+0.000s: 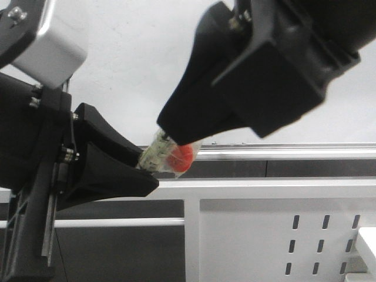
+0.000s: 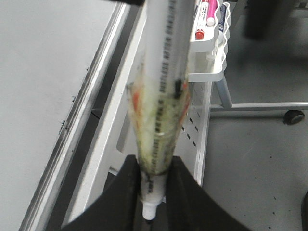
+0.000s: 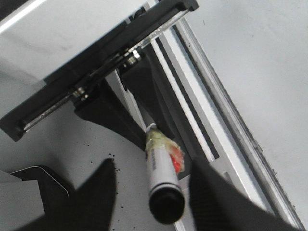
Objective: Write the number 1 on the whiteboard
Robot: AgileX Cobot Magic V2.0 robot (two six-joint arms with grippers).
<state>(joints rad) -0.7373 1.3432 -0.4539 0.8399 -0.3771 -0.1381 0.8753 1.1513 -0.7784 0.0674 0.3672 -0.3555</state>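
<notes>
We see the whiteboard (image 1: 135, 53) filling the back of the front view, glossy and bare, its grey rail (image 1: 294, 151) running along the lower edge; below at 5 o'clock stands a white perforated panel (image 1: 264, 235). No stroke shows on the board. The marker (image 1: 167, 155), wrapped in tape with a red patch, runs from 8 o'clock to 2 o'clock between the arms. The left gripper (image 2: 153, 192) is clenched on its white tip end. The right gripper (image 3: 151, 192) brackets the dark rear cap, fingers apart and not touching. A holder of spare pens (image 2: 209, 29) hangs nearby
</notes>
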